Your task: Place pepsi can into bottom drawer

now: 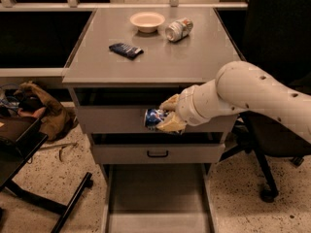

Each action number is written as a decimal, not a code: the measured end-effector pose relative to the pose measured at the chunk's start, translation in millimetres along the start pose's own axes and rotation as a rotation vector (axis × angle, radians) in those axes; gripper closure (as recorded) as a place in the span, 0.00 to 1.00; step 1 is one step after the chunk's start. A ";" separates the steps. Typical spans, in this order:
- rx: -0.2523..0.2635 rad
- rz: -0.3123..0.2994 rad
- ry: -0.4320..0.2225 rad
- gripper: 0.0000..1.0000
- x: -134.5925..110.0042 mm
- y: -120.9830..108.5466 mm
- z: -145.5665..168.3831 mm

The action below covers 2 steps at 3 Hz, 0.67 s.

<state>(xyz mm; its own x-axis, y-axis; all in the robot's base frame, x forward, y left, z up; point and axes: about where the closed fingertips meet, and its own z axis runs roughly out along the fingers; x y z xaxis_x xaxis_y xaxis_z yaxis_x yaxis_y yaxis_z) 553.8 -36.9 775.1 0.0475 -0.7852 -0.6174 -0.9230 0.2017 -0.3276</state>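
The pepsi can, small and blue with white markings, is held on its side in my gripper. The gripper is shut on it, one finger above and one below, in front of the top drawer's face. My white arm reaches in from the right. The bottom drawer is pulled out below, a wide grey tray with a plain floor. The can hangs above the drawer's back part, well over its floor.
On the cabinet top lie a white bowl, a silver-white can on its side and a flat dark blue packet. The middle drawer is closed. A black chair base stands right, a black frame and brown cloth left.
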 end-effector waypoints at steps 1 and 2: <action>-0.007 0.039 -0.010 1.00 25.7 25.9 18.1; -0.041 0.097 -0.036 1.00 64.2 67.5 51.2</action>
<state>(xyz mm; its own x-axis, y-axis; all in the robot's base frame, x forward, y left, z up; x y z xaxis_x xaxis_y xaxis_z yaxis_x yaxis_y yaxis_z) 514.1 -43.7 676.7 -0.0296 -0.7414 -0.6705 -0.9387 0.2512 -0.2363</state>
